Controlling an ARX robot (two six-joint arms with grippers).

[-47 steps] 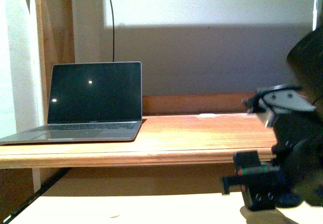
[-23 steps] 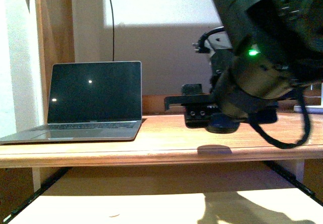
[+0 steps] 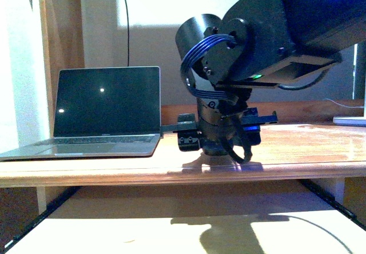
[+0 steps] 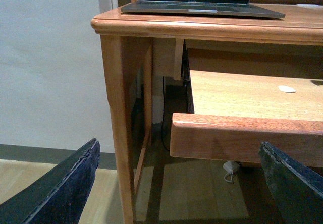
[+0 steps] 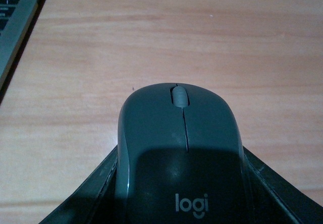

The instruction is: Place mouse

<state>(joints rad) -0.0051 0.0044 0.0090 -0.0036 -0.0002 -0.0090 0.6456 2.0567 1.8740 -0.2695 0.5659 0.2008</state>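
The right gripper (image 3: 220,141) is down low over the wooden table (image 3: 297,151), at about 3 o'clock from the open laptop (image 3: 106,114) and just beside its edge. Its fingers (image 5: 93,188) pinch the mouse (image 5: 179,148) by both flanks, scroll wheel pointing away from the wrist; I can't tell whether the mouse touches the wood. The left gripper (image 4: 177,144) hangs spread wide and empty, below the table near its pull-out shelf (image 4: 242,133).
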